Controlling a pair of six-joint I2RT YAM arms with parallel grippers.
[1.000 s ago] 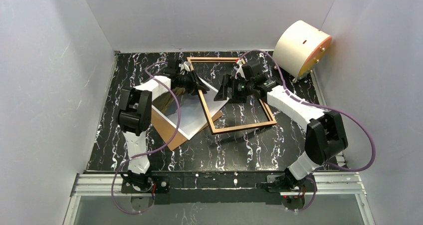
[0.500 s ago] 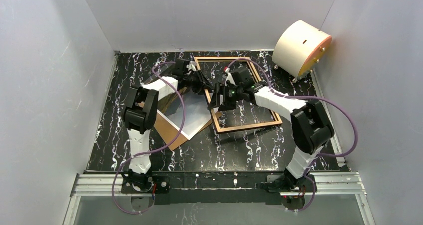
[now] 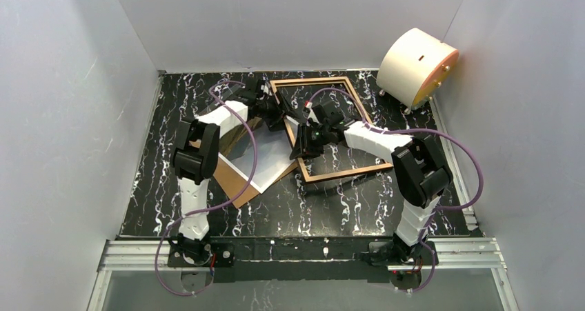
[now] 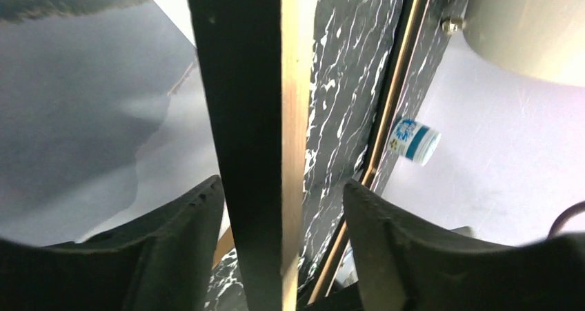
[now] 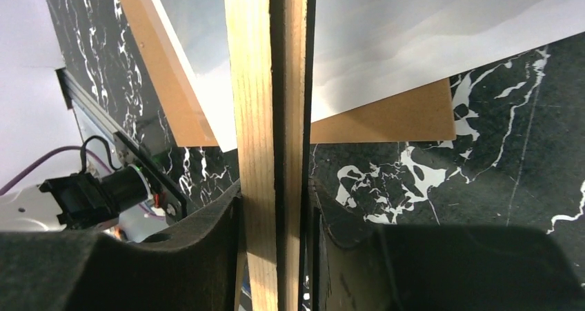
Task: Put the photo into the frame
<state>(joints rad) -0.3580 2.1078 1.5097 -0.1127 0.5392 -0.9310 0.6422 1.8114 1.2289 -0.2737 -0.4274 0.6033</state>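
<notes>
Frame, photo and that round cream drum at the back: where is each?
the frame [image 5: 256,83]: right wrist view, its wooden rail.
the photo [image 3: 268,158]: top view, its pale sheet.
the cream drum [image 3: 414,66]: top view, its curved side.

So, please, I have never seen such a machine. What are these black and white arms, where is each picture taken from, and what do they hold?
These are two robot arms, bolted at the near edge of a black marble-patterned table. Each ends in a two-finger gripper. The wide picture comes from a fixed camera above and behind the arms. The two close pictures come from a small camera on each wrist, so its own fingers show at the bottom.

On the table are a wooden picture frame, a photo lying on a brown backing board, and a cream round drum at the far right.

The right gripper is closed on the frame's edge. The left gripper straddles the frame's edge too, but its jaws are open, with a gap beside one finger.
</notes>
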